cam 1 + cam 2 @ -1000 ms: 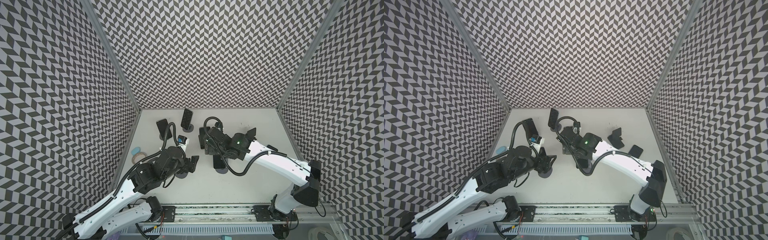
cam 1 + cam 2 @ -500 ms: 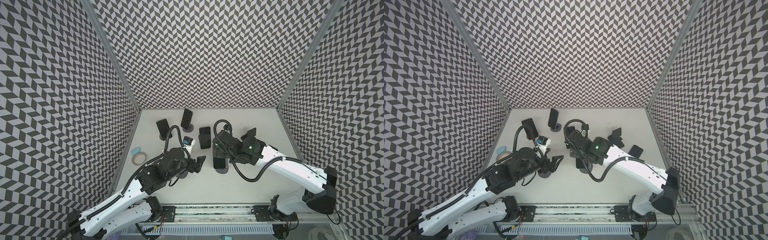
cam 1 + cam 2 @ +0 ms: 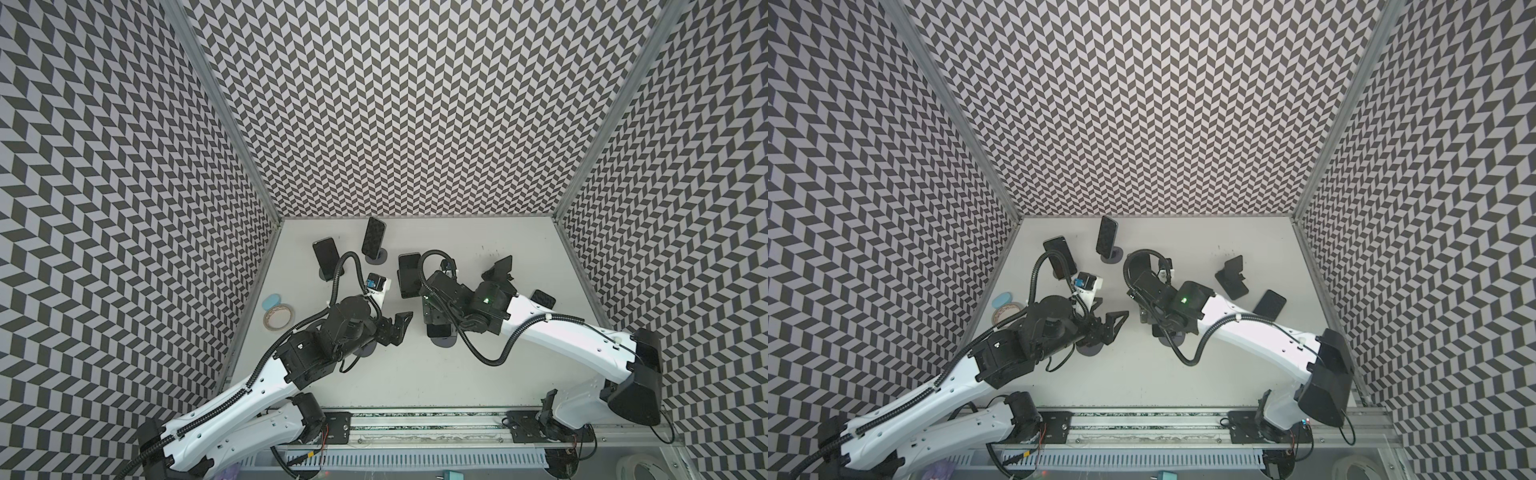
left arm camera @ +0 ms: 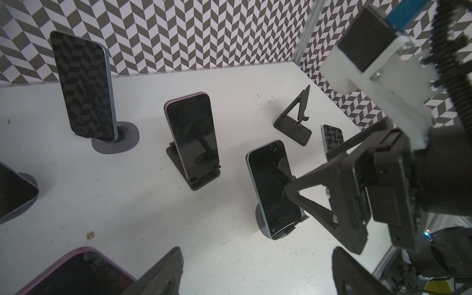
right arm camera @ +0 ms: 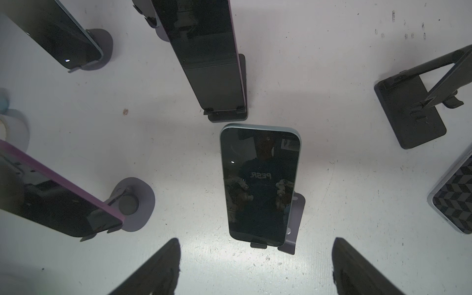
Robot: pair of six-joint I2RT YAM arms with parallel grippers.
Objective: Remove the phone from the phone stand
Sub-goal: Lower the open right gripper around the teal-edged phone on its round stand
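The right gripper [image 5: 255, 241] hangs over the teal-edged phone [image 5: 259, 184], fingers spread wide, holding nothing. The phone leans in its round-base phone stand [image 5: 297, 212]. This looks like the approach step. Next it needs to drop, pinch the phone's long edges and lift it up and out. The left gripper [image 4: 255, 251] is wide open too.

Robotics lab test cell: chevron-patterned wall panels [image 3: 415, 124] on three sides, aluminium corner posts [image 3: 233, 124], white tabletop [image 3: 415, 374], robot arms [image 3: 561, 338] bolted to base rail [image 3: 415, 419], slotted cable duct [image 3: 415, 459].
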